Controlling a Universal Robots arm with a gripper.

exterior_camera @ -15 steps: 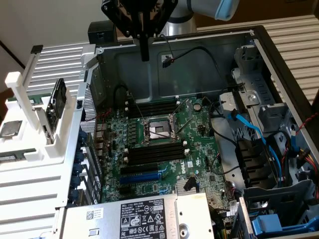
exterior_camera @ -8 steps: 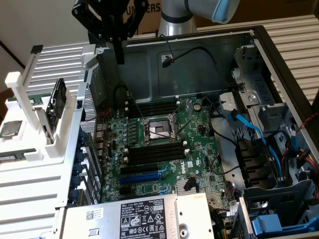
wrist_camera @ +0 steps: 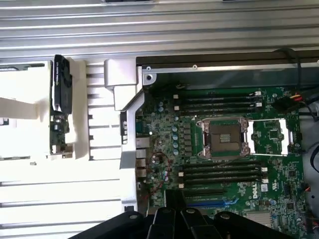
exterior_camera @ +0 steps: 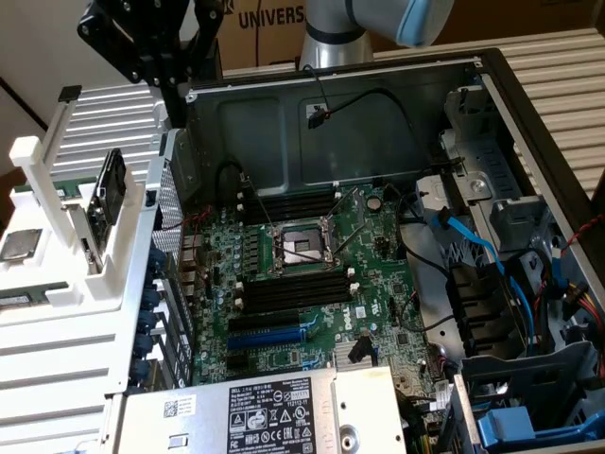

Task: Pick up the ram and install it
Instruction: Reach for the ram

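Observation:
The ram [exterior_camera: 102, 203] lies in a white rack [exterior_camera: 57, 322] at the exterior view's left, outside the computer case; it is a long thin green stick. My black gripper [exterior_camera: 177, 109] hangs high by the case's far left corner, between the rack and the motherboard [exterior_camera: 378, 255]. Its fingers [wrist_camera: 174, 199] are shut together with nothing between them. The black memory slots [exterior_camera: 293, 288] lie on both sides of the processor socket [exterior_camera: 301, 244], also seen as slots [wrist_camera: 222, 172] in the wrist view.
The open metal case [exterior_camera: 312, 123] has tall walls around the board. Blue and black cables [exterior_camera: 473, 246] crowd the exterior view's right. A power supply [exterior_camera: 274, 407] sits at the front, and a blue expansion slot [exterior_camera: 269, 333] lies behind it. A processor chip [exterior_camera: 19, 246] rests on the rack.

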